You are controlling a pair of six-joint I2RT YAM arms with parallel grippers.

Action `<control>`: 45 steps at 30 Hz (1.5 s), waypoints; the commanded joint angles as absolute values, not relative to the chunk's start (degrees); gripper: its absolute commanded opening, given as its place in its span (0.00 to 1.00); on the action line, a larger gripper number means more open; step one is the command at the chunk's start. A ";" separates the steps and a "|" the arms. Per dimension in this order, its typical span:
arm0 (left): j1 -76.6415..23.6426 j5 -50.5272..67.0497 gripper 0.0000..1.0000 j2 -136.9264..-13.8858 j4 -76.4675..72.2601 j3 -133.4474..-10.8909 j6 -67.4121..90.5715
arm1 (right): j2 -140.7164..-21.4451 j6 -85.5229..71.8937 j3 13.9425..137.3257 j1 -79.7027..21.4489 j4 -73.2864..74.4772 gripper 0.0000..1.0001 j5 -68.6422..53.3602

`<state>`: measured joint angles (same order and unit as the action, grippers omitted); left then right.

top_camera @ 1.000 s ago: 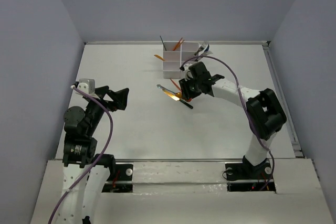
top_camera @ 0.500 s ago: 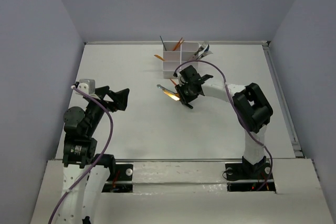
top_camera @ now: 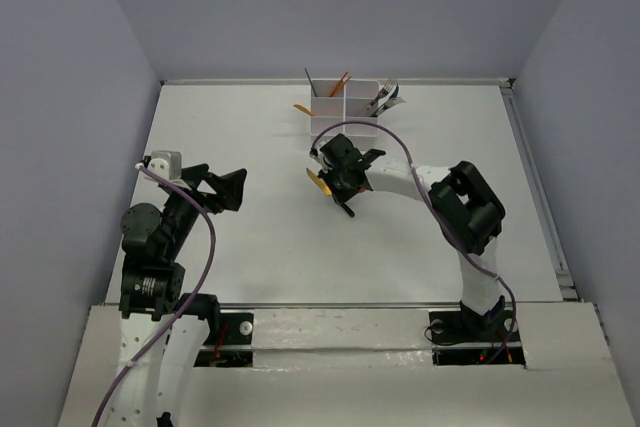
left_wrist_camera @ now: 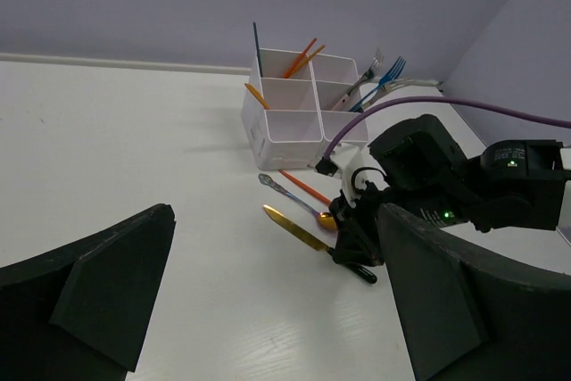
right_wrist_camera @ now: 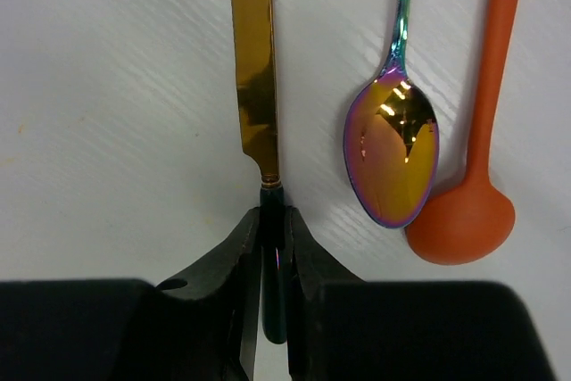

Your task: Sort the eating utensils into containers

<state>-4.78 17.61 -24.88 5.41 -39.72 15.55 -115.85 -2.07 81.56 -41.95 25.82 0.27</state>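
Observation:
My right gripper (right_wrist_camera: 273, 231) is shut on the dark green handle of a gold-bladed knife (right_wrist_camera: 253, 69) that lies on the table. An iridescent spoon with a gold bowl (right_wrist_camera: 393, 153) and an orange spoon (right_wrist_camera: 466, 211) lie just to its right. In the top view the right gripper (top_camera: 340, 183) is in front of the white compartment block (top_camera: 345, 119), which holds orange sticks, forks and a dark piece. The knife blade (top_camera: 318, 181) pokes out to its left. My left gripper (top_camera: 222, 190) is open and empty, far to the left. The left wrist view shows the block (left_wrist_camera: 294, 122) and the knife (left_wrist_camera: 294, 227).
The table's right edge has a metal rail (top_camera: 535, 177). Purple cables loop over both arms. Grey walls enclose the table on three sides.
My right gripper has moved left and down, and the knife has shifted left too. The left arm has not moved.

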 commanded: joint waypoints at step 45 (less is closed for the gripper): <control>-7.03 17.58 0.99 -26.02 2.90 -39.73 15.21 | -129.81 -3.95 101.34 -31.11 -42.09 0.00 6.59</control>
